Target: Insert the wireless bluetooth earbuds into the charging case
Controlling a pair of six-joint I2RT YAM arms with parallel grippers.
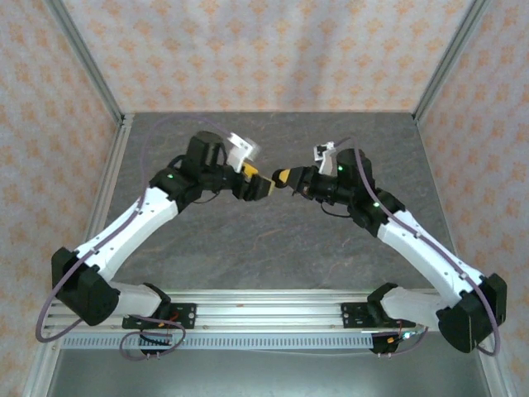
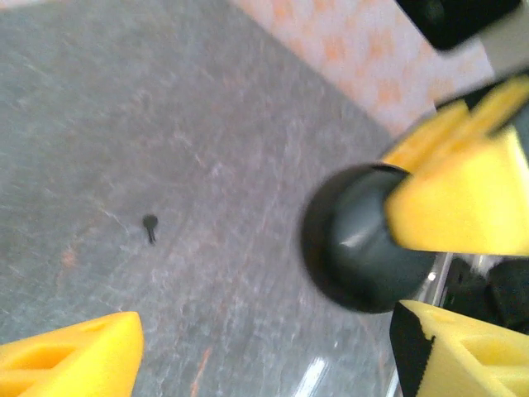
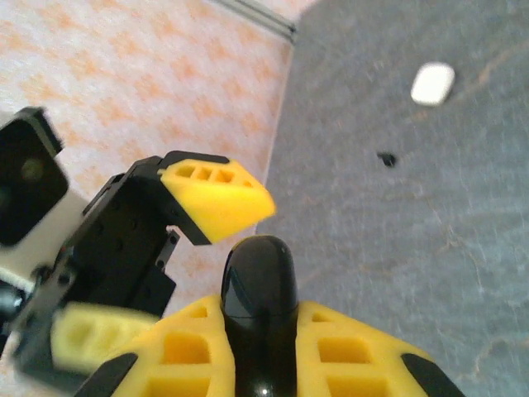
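while the two arms were tip to tip above the grey table (image 1: 248, 248), the right gripper (image 1: 285, 178) squeezed a round black case (image 3: 259, 281) between its yellow fingers (image 3: 355, 356). the left gripper (image 1: 261, 185) stood wide open just beside it — holding nothing. two tiny black earbuds (image 2: 150, 225) lay on the table, one not far from a small white case (image 3: 433, 83).

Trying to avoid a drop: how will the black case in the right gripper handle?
The black case looks glossy and rounded, probably slippery in the right gripper. Undented under the pinch, it seems rigid. Set down, it might roll.
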